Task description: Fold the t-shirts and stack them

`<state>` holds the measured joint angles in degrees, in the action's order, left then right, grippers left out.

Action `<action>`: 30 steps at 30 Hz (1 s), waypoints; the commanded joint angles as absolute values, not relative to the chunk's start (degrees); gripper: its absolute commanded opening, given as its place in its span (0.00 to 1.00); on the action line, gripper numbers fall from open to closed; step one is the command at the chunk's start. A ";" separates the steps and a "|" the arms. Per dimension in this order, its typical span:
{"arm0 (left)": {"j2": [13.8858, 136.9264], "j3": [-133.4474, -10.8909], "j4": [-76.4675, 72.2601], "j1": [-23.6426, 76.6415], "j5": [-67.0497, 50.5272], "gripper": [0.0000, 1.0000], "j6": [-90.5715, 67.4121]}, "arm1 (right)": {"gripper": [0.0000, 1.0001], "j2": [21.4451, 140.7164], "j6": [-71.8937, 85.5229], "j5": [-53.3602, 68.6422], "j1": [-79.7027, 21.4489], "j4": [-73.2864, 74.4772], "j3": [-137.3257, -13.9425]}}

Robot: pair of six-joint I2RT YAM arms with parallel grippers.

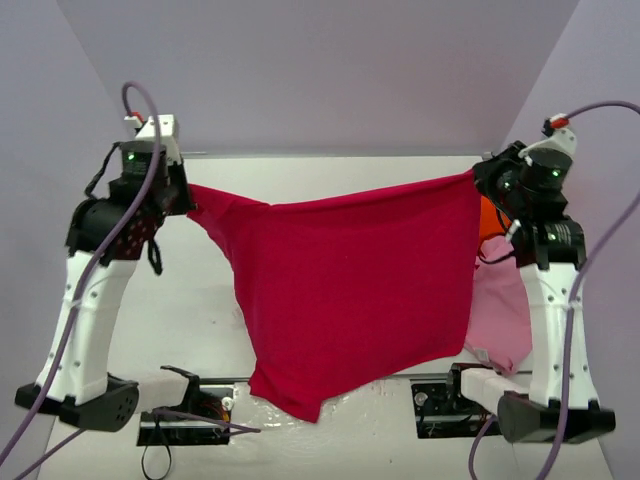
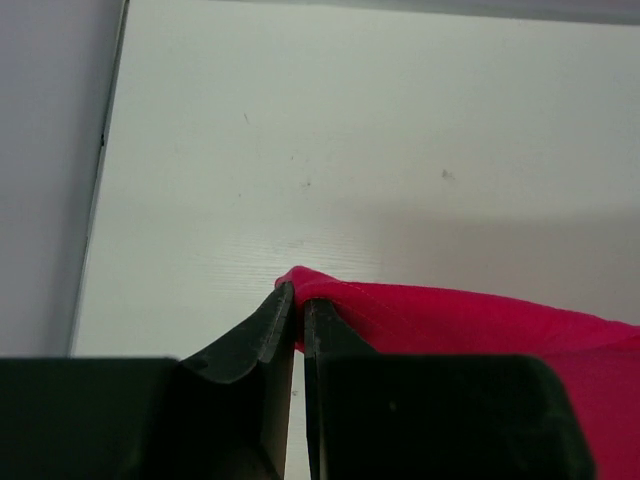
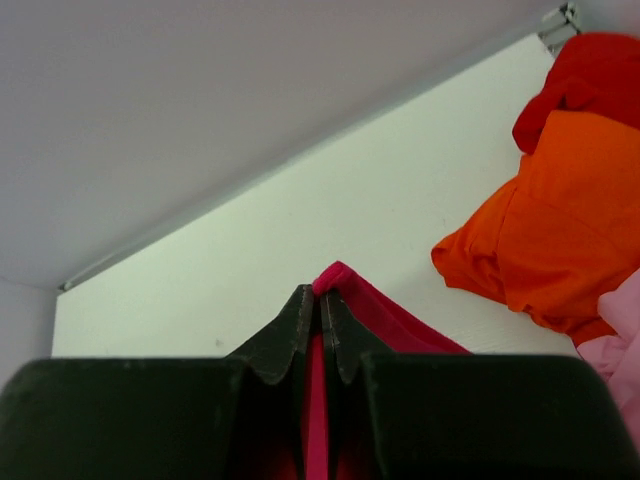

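A crimson-magenta t-shirt (image 1: pixel 350 290) hangs spread in the air between both arms, its lower edge drooping to the table's near edge. My left gripper (image 1: pixel 186 196) is shut on the shirt's left corner, and the cloth (image 2: pixel 450 320) runs off to the right from between the pinched tips (image 2: pixel 297 295). My right gripper (image 1: pixel 480 178) is shut on the right corner, with a fold of the crimson cloth (image 3: pixel 345 280) poking out above the closed tips (image 3: pixel 321 300). An orange t-shirt (image 3: pixel 550 230), a bright red one (image 3: pixel 590 75) and a light pink one (image 1: pixel 500 310) lie heaped at the right.
The white table (image 1: pixel 200 300) is boxed in by grey walls at the back and sides. The right arm's column (image 1: pixel 550 320) stands over the pink cloth. Both arm bases (image 1: pixel 190 405) sit at the near edge, either side of the hanging hem.
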<state>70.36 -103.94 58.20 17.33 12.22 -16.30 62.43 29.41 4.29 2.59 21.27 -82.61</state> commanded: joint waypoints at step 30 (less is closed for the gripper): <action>119.39 -138.18 31.88 4.75 17.29 0.97 -7.55 | 0.99 116.91 17.24 -3.14 -8.04 -16.15 -106.07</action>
<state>125.23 -137.40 33.49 5.21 15.33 -7.92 126.83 22.13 3.85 -4.68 -13.81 -108.57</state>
